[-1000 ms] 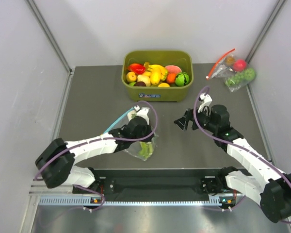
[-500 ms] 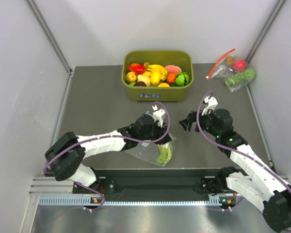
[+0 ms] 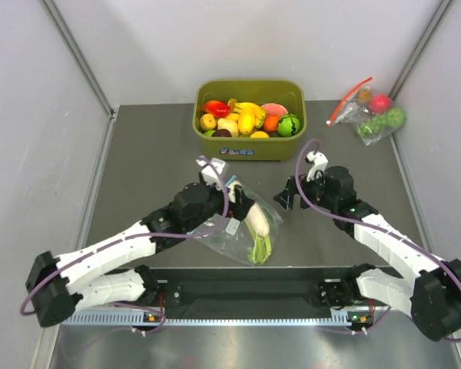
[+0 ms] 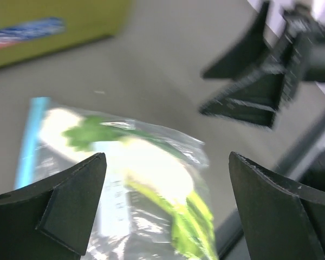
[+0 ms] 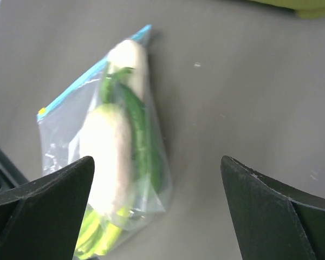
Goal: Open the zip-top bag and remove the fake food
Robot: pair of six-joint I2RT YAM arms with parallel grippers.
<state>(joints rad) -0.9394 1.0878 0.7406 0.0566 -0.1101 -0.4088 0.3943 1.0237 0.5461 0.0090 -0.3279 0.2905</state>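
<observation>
The zip-top bag lies flat on the grey table between my two grippers, its blue-green zip strip toward the left arm. The fake food is inside it: a white radish, a white-stalked leek with green leaves and yellow-green tips. My left gripper hangs open well above the bag's upper end, with nothing between its fingers. My right gripper is open to the right of the bag, apart from it, fingers wide.
An olive bin full of toy fruits stands at the back centre. A second clear bag with a red zip strip lies at the back right. The black rail along the table's near edge runs just below the bag.
My left gripper has opened and let go of the bag, which now lies on the table further right. The left arm has risen. The right gripper has stayed nearly in place.
</observation>
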